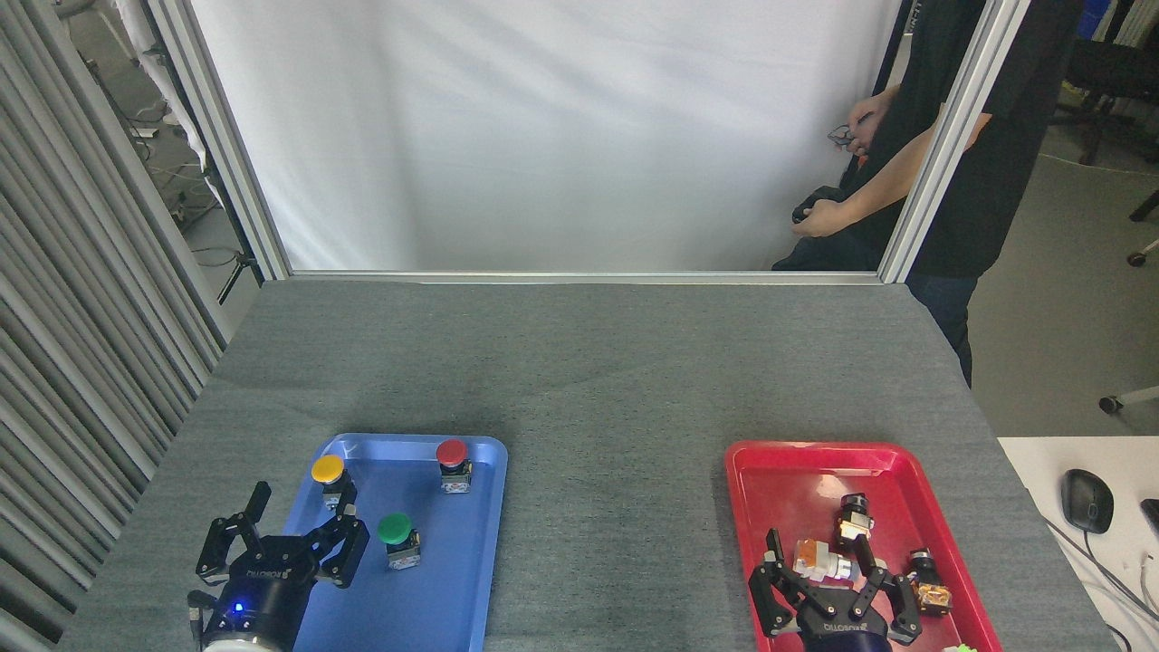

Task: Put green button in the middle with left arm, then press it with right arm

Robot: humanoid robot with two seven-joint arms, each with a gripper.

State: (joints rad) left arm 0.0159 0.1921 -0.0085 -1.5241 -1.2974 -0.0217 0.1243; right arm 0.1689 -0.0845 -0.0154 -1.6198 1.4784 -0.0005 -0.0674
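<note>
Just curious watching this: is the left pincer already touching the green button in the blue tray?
Apart. The head view shows blue tray floor between the left pincer and the green button.

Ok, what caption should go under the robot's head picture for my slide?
Open left tool beside the green button in the blue tray; open right tool over the red tray.

Black two-fingered ROBOTIQ left end effector [285, 543], blue light, seemingly matching right end effector [838, 598]

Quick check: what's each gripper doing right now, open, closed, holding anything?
Left gripper: open, empty, at the blue tray's left edge.
Right gripper: open, empty, over the red tray.
</note>
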